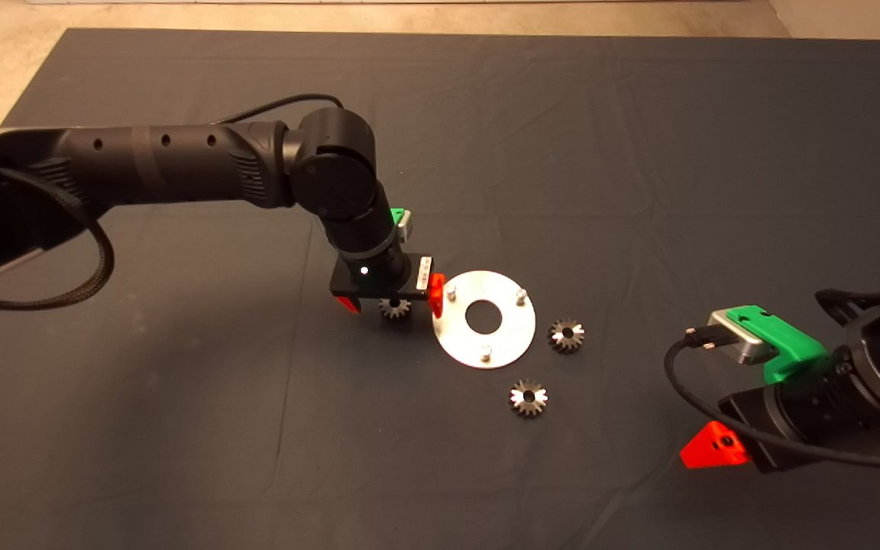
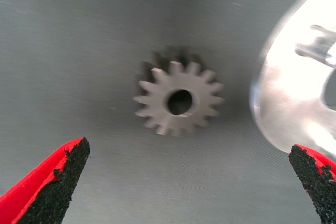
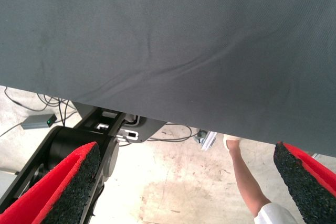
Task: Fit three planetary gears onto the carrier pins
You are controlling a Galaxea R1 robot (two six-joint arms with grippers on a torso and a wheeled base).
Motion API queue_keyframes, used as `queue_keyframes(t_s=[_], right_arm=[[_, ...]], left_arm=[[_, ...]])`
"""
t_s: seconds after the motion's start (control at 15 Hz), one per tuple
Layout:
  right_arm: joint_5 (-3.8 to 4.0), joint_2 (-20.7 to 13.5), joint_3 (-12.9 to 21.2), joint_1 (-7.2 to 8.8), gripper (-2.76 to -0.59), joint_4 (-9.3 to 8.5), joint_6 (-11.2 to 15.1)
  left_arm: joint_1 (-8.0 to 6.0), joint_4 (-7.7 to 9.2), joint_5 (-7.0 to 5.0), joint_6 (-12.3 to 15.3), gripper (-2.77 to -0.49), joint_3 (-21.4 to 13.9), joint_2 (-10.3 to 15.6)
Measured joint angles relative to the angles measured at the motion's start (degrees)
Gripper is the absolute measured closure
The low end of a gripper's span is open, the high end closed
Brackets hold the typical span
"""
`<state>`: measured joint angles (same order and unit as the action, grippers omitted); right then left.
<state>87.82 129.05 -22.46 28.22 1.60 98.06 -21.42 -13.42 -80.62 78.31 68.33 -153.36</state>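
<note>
A flat round silver disc [image 1: 512,334] with a central hole lies mid-mat, its three carrier pins [image 1: 452,291] bare. One planetary gear [image 1: 395,308] lies flat on the mat just left of the disc. My left gripper [image 1: 392,302] hovers right over that gear, open, with one red finger on each side of it. From the left wrist, this gear [image 2: 178,100] lies between the spread fingertips [image 2: 58,177], untouched, and the disc's edge [image 2: 286,93] is beside it. Two more gears [image 1: 565,334] [image 1: 528,398] lie right of and below the disc. My right gripper [image 1: 719,447] waits open at the lower right.
The dark mat [image 1: 638,153] is wrinkled around the parts. The right wrist view looks past the mat's edge [image 3: 173,51] to the floor, cables, a black stand [image 3: 63,145] and a person's leg [image 3: 249,182].
</note>
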Motion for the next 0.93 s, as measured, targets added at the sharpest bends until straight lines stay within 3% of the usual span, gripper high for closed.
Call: queue_keyframes(t_s=[0.07, 0.13, 0.4, 0.73, 0.93], right_arm=[[0.00, 0.0, 0.0, 0.00, -2.46, 0.01, 0.0], [0.00, 0.0, 0.0, 0.00, -2.46, 0.00, 0.0], [0.00, 0.0, 0.0, 0.00, -2.46, 0.00, 0.0], [0.02, 0.0, 0.0, 0.00, -2.46, 0.00, 0.0], [0.02, 0.0, 0.0, 0.00, -2.46, 0.00, 0.0]], left_arm=[[0.00, 0.00, -1.15, -0.1, -2.77, 0.2, 0.0], [0.00, 0.00, -1.50, -0.8, -2.77, 0.4, 0.0], [0.00, 0.00, -1.52, -2.9, -2.77, 2.4, -0.7], [0.01, 0.00, -1.52, -6.5, -2.77, 6.6, -3.4], [0.65, 0.02, -1.52, -7.1, -2.77, 6.7, -3.4]])
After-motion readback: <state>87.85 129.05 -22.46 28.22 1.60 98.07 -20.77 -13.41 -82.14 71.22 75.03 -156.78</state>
